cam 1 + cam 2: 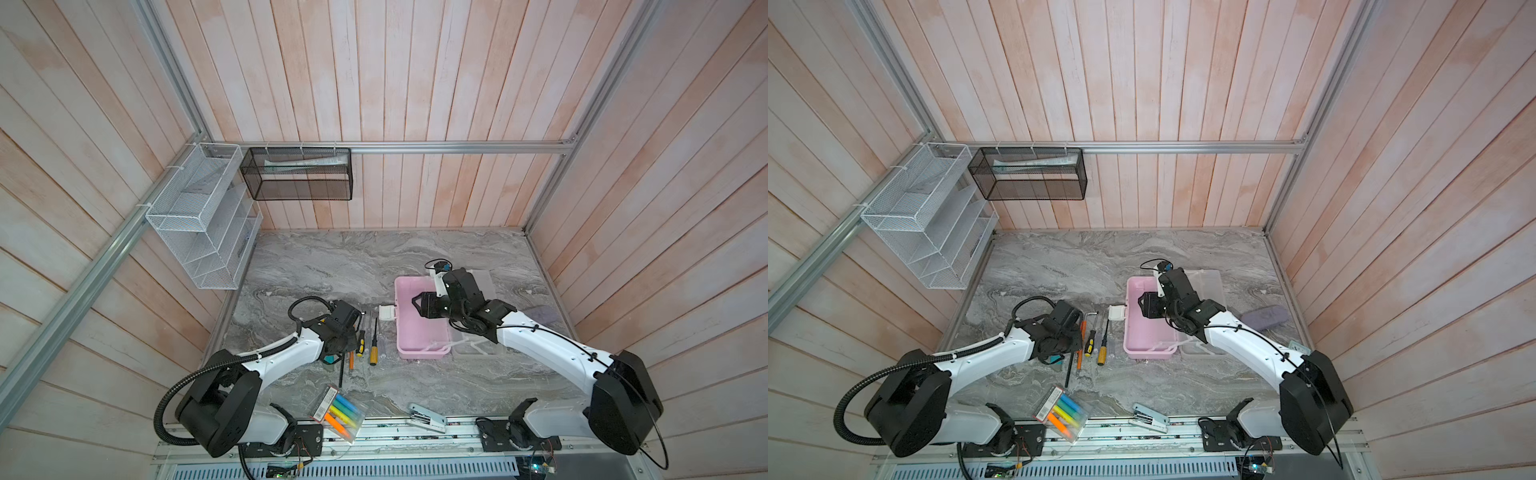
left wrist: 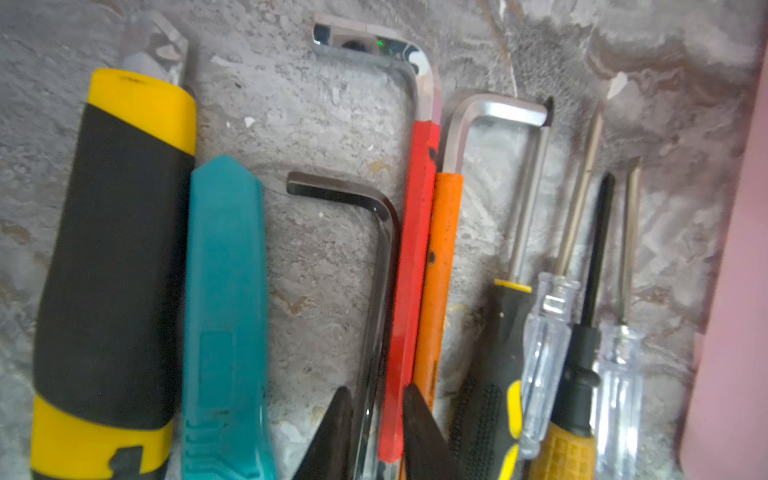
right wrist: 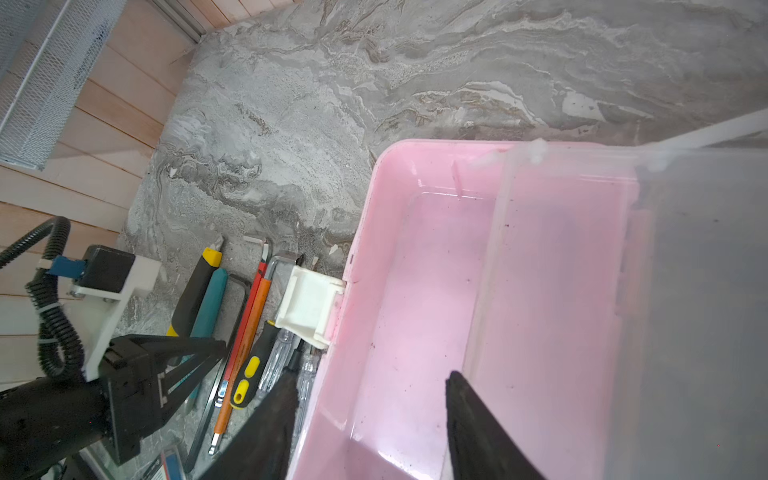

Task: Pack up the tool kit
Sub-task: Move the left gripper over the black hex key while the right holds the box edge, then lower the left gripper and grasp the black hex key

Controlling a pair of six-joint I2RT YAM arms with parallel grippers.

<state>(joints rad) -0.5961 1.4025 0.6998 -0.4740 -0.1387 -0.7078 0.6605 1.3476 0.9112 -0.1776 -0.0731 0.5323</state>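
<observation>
Farthest from the pink box (image 1: 415, 338), on its latch (image 3: 307, 307) side, the two knives (image 2: 112, 270) open the row of hand tools on the bench (image 1: 332, 257). Next toward the box is the dark hex key (image 2: 381, 291), and your left tool (image 2: 376, 399) is down on it. The fingers stand close on either side of the shaft, with the tail of the red-sleeved hex key (image 2: 411, 249) in the same gap. You cannot tell whether they pinch or only straddle.

The key's long shaft runs parallel to the box's long wall, and its short leg turns away from the box. This is the relation to mind: the box lies sideways from this tool, across the orange-sleeved key (image 2: 440, 270) and the screwdrivers (image 2: 498, 374). By my judgement the key must rise clear of that row before it travels boxward. Your left arm is plainly the nearer one.

At the box, your right tool (image 3: 372, 376) stands released and empty, one finger outside the latch-side wall and one over the bare pink floor.
</observation>
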